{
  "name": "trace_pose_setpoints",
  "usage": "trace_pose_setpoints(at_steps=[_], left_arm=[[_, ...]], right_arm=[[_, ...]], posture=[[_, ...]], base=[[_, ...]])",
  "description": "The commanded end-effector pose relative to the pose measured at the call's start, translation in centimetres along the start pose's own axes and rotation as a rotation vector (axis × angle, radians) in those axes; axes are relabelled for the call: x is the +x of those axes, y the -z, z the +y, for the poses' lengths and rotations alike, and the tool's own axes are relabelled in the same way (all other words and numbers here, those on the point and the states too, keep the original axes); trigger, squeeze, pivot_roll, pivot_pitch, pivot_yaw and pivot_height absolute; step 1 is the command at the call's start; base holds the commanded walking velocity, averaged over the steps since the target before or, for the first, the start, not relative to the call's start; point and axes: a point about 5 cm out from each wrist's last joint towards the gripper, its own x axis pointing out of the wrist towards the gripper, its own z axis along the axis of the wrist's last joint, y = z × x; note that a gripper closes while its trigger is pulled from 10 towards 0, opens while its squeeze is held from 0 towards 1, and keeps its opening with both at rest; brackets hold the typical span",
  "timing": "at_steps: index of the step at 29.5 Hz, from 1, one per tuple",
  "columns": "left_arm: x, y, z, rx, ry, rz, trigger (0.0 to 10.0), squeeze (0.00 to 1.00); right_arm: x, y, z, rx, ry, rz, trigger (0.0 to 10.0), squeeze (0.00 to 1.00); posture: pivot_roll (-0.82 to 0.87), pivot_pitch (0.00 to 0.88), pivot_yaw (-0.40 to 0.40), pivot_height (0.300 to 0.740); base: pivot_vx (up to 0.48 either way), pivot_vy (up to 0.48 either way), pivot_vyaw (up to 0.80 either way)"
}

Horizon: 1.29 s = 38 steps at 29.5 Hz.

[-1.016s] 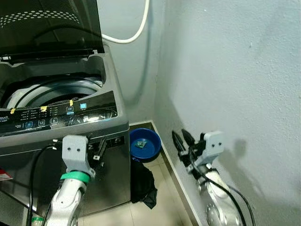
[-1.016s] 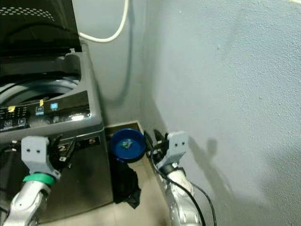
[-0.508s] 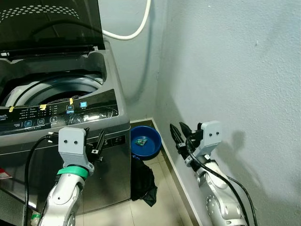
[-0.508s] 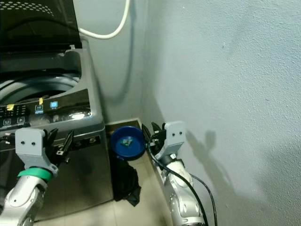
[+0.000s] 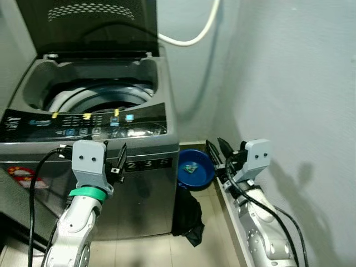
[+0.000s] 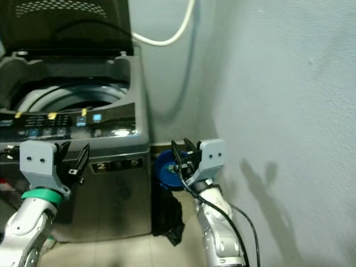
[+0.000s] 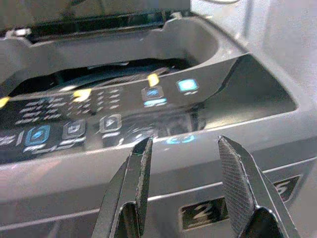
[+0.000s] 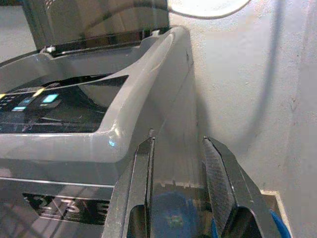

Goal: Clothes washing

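A grey top-loading washing machine [image 5: 139, 183] stands with its dark lid [image 5: 94, 25] raised. Its drum [image 5: 97, 97] is dark inside, and what lies in it cannot be made out. The lit control panel [image 5: 83, 125] runs along the front edge. My left gripper [image 7: 183, 144] is open and empty, held in front of the machine just below the panel [image 7: 99, 124]. My right gripper [image 5: 217, 149] is also open and empty, beside the machine's right front corner and above a blue basin [image 5: 194, 169]. A dark garment [image 5: 188, 217] lies crumpled on the floor by the machine.
A pale wall [image 5: 300, 83] rises close on my right, leaving a narrow gap beside the machine. A white hose [image 5: 192, 40] loops across the back wall. A dark flat object [image 5: 16, 214] leans at the lower left. Tiled floor [image 5: 211, 245] shows in front.
The camera has turned left, so the washing machine sits further right and more fully in view. Both grippers stay raised and open as before.
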Motion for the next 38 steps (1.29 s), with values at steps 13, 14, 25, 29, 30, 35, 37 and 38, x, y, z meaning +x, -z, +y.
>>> trace_pose_setpoints(at_steps=[13,14,25,29,30,35,37,38], left_arm=[[-0.2,-0.3,-0.4,0.019,0.036,0.024,10.0,0.0],[-0.2,-0.4,-0.4,0.026,0.041,0.022,10.0,0.0],[0.4,-0.8,-0.7,0.027,0.066,0.019,10.0,0.0],[0.3,-0.5,-0.3,0.021,0.048,0.04,10.0,0.0],[0.3,-0.5,-0.3,0.021,0.048,0.04,10.0,0.0],[0.3,0.2,0.3,-0.019,0.014,0.077,10.0,0.0],[0.4,0.3,0.2,-0.041,0.016,0.085,10.0,0.0],[0.4,0.3,0.2,-0.041,0.016,0.085,10.0,0.0]], right_arm=[[0.4,-0.7,0.3,0.025,0.002,-0.013,10.0,0.0],[0.4,-0.7,0.3,0.026,0.002,-0.013,10.0,0.0],[0.4,-0.7,-0.1,0.028,0.022,-0.016,10.0,0.0],[0.6,-0.7,-0.1,0.029,0.023,-0.017,10.0,0.0],[0.6,-0.7,-0.1,0.029,0.023,-0.017,10.0,0.0],[0.5,-0.4,0.1,0.011,0.009,-0.004,10.0,0.0],[0.4,-0.4,0.0,0.007,0.013,-0.002,10.0,0.0],[0.4,-0.4,0.0,0.007,0.013,-0.002,10.0,0.0]], posture=[[0.04,0.028,0.046,0.74],[0.04,0.028,0.046,0.74],[0.05,0.026,0.055,0.74],[0.05,0.026,0.059,0.74],[0.05,0.026,0.059,0.74],[0.05,0.03,0.065,0.74],[0.04,0.03,0.065,0.74],[0.04,0.03,0.065,0.74]], base=[[0.0,0.0,0.8],[0.0,0.0,0.8],[0.0,0.0,0.8],[0.0,0.0,0.8],[0.0,0.0,0.8],[0.0,0.0,0.8],[0.0,0.0,0.8],[0.0,0.0,0.8]])
